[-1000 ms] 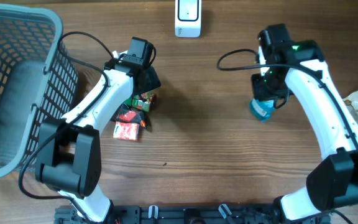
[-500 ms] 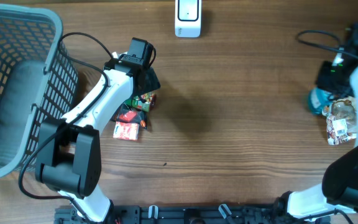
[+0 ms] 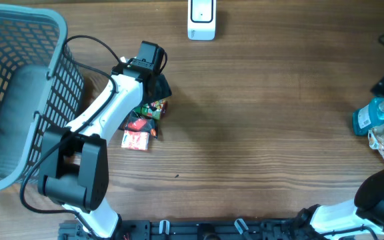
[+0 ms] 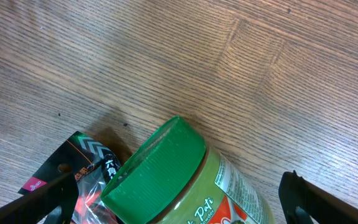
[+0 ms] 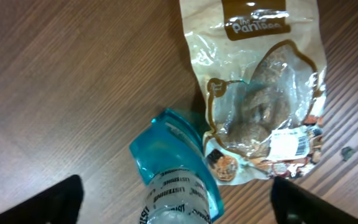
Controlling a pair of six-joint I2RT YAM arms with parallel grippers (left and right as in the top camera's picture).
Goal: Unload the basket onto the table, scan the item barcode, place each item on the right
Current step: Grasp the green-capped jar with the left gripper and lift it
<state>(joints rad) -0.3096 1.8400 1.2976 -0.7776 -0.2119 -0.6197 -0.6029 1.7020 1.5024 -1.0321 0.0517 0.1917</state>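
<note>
Green-lidded jar lay on its side on the worktop, left of centre in the overhead view, right under the left gripper, which was spread wide and empty. Small packets crowded its lid, so closing there could have pinched wrapper too, or sent the round jar rolling. Far right, the right gripper was spread as well, holding nothing, above a teal bottle touching a snack bag.

Soft, even light falls from above on the wooden surface, with a faint shadow beside the left arm. White glare marks the snack bag at one o'clock; the teal bottle blurs slightly at six o'clock.
</note>
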